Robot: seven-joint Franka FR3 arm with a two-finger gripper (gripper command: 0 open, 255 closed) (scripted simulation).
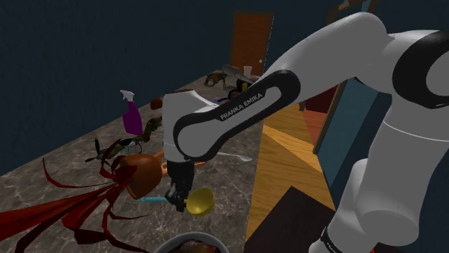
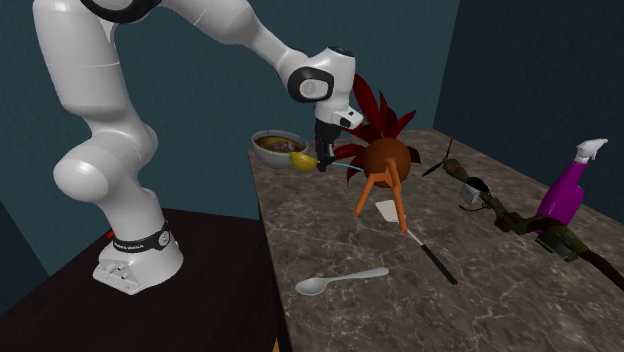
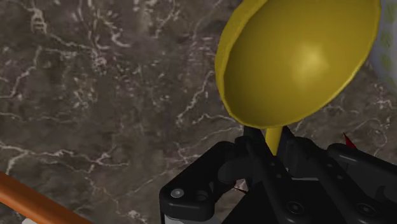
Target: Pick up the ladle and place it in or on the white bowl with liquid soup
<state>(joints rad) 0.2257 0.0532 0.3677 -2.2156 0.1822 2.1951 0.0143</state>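
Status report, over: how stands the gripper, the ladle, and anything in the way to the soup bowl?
Gripper shut on ladle. Yellow cup beside white bowl, not yet in. Brown ornament close on the far side; way to bowl looks free.

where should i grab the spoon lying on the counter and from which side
Take the spoon by the middle of its slim handle, from straight above, jaws across its width. It lies flat on the marble counter, leaving no room underneath, and its rounded bowl end would likely slip. The gripper is clasping the ladle, to be set down first.
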